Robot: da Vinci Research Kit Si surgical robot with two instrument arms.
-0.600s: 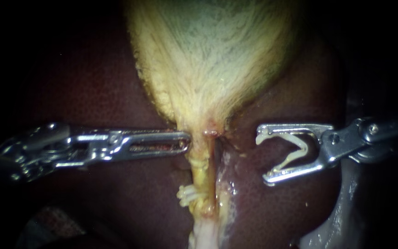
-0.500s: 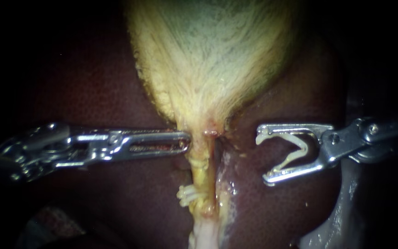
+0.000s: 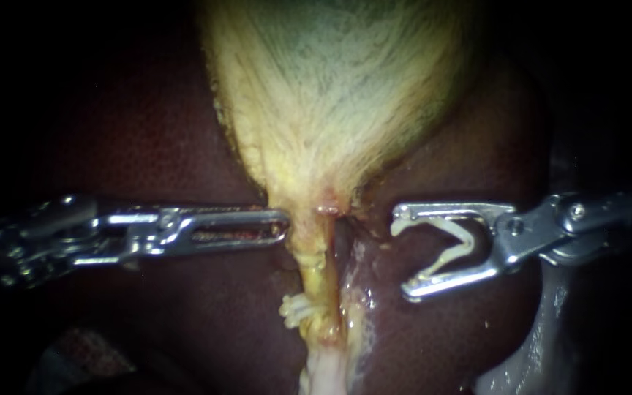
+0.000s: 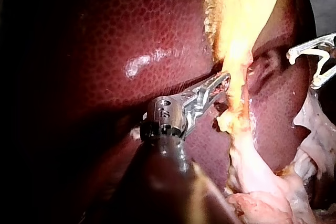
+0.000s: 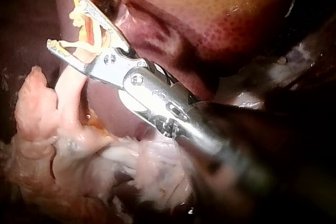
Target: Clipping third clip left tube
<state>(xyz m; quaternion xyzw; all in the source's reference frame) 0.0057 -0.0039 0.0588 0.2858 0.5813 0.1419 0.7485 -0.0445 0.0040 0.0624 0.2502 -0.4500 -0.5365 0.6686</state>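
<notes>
**A:** Left instrument?

**B:** In from the left edge, level across mid-frame. Jaws lying together, holding the top of the left tube. Tip on the left edge of the tube, drawing it left.

**A:** And the tube?

**B:** Yellow, at centre. Runs down from the gallbladder neck toward the bottom edge, over dark liver. Already carries a placed clip, white, at lower centre.

**A:** Right instrument?

**B:** In from the right edge, at about the same height. Jaws spread wide, gripping an open clip between them. Faces the tube, near it but apart.
</notes>
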